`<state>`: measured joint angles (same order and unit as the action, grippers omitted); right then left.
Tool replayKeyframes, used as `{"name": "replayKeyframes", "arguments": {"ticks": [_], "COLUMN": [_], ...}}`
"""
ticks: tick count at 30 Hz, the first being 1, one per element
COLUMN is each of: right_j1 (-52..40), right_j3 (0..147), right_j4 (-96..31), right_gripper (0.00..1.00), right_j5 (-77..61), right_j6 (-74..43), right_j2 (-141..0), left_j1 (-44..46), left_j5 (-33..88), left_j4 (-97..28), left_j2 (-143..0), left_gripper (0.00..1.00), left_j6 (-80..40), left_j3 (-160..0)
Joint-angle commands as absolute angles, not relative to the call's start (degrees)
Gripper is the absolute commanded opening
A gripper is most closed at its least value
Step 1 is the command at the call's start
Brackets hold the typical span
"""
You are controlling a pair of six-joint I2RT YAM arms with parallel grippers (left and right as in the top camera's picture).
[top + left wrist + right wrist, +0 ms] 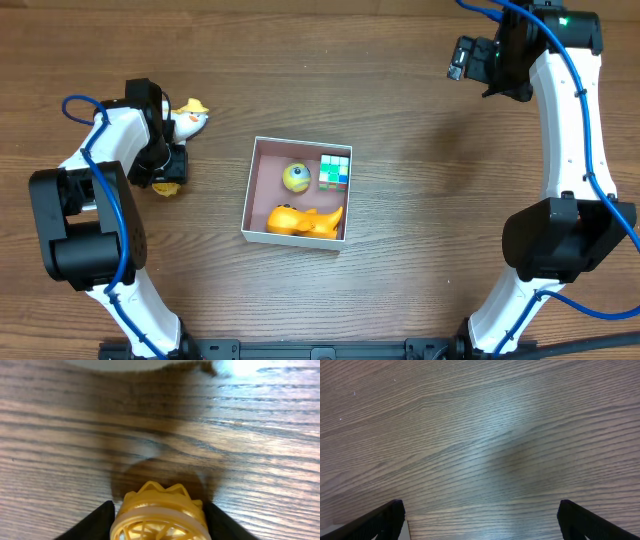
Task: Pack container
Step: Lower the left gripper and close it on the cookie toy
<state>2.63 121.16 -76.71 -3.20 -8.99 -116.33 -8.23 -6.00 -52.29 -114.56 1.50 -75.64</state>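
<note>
The container [266, 172], a white-walled square box with a mauve inside, sits mid-table. In it lie a yellow-green ball [296, 177], a green-and-white cube [335, 170] and an orange toy [305, 220]. At the far left my left gripper [166, 172] points down at the table. Its black fingers [102, 517] press both sides of a yellow lattice toy [159, 515], which rests on the wood. My right gripper [468, 58] hangs at the back right, far from the box. It is open [480, 505] over bare wood.
A white duck toy with a yellow hat [188, 118] stands just behind the left gripper. A pale blurred shape [120, 363] lies along the top edge of the left wrist view. Both arm bases stand along the table's front edge.
</note>
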Motion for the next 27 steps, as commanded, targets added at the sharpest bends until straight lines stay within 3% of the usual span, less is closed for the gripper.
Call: {"name": "replayKeyframes", "arguments": {"ticks": [1,12,20,27], "right_j1": [2.7,2.7,2.7,2.7], "right_j3": [122.61,122.61,122.61,122.61], "right_j4": [-76.55,-76.58,-76.55,-76.55], "right_gripper": [1.0,1.0,1.0,1.0], "right_j5": [-3.55,-3.55,-3.55,-3.55], "right_j6": [-9.43,-9.43,-9.43,-9.43], "right_j2": [-116.07,-116.07,-116.07,-116.07], "left_j1": [-8.21,-8.21,-8.21,-7.97], "left_j5": [-5.93,-5.89,-5.08,3.84], "left_j4": [-52.95,-55.07,-65.01,-71.05], "left_j2": [-116.05,-116.05,-116.05,-116.05], "left_gripper": [0.47,0.48,0.47,0.47], "left_j6": [0.75,-2.79,-2.81,-2.83], "left_j3": [-76.25,-78.74,-93.03,-103.22]}}
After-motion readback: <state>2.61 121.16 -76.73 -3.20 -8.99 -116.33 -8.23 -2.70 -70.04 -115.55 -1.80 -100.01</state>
